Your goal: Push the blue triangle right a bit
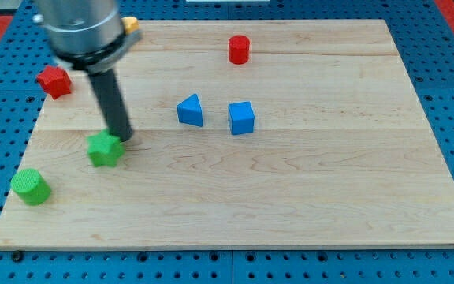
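The blue triangle (190, 110) lies near the middle of the wooden board (306, 189). A blue cube (241, 117) sits just to its right, a small gap between them. My tip (122, 139) is at the view's left, well left of the blue triangle, right against the upper right side of a green star-shaped block (105, 149).
A green cylinder (31, 186) stands at the lower left corner. A red star-shaped block (54, 81) sits at the left edge. A red cylinder (239, 49) stands near the top. A yellow block (132, 24) peeks out behind the arm at the top left.
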